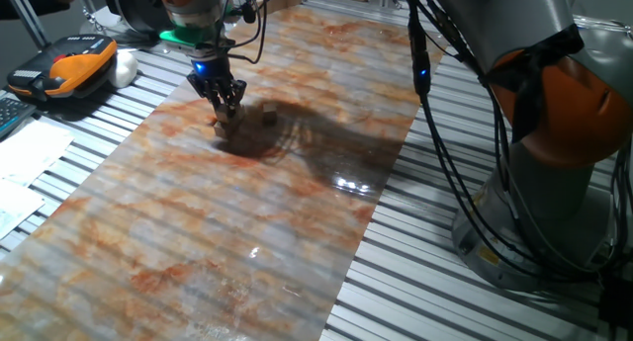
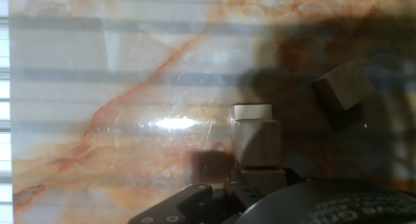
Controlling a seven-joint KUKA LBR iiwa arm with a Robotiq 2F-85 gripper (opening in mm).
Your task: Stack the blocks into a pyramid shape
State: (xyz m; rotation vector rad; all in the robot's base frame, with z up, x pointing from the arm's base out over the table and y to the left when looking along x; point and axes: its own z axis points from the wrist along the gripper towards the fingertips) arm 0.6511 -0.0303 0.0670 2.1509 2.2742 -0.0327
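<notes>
The marbled surface [image 1: 198,232] carries the work. In the fixed view the end effector [image 1: 226,108] hangs low over a block cluster [image 1: 224,127], jaws closed on a block; a separate block [image 1: 268,114] sits just beside. The hand view shows the stacked blocks [image 2: 256,141] and a tilted block [image 2: 343,86] apart. No legible writing.

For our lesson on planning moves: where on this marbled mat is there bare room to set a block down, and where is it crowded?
Bare room: the whole near stretch of the mat, and the patch left of the gripper. Crowded: under the gripper, where blocks sit in a stack, with a loose block to their right.
</notes>
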